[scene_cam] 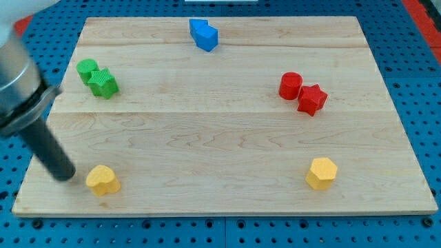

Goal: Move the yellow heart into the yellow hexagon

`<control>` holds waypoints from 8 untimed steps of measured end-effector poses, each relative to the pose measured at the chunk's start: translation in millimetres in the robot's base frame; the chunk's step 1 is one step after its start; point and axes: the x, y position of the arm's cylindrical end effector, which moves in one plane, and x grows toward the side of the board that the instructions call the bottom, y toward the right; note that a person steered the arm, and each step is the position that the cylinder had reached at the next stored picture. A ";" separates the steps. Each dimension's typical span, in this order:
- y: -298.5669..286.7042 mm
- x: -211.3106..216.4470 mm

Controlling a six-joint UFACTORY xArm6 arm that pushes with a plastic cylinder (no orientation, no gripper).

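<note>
The yellow heart (103, 180) lies near the board's bottom left. The yellow hexagon (322, 172) lies near the bottom right, far from the heart. My tip (67, 176) rests on the board just to the left of the heart, a small gap apart. The dark rod rises up and to the left from there.
A green cylinder (87, 69) and a green star (104, 83) touch at the upper left. Two blue blocks (204, 34) sit together at the top middle. A red cylinder (290, 85) and a red star (311, 99) touch at the right. The wooden board (220, 138) lies on a blue pegboard.
</note>
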 end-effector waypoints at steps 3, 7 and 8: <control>13.9 -25.6; 109.3 -71.3; 106.0 -16.6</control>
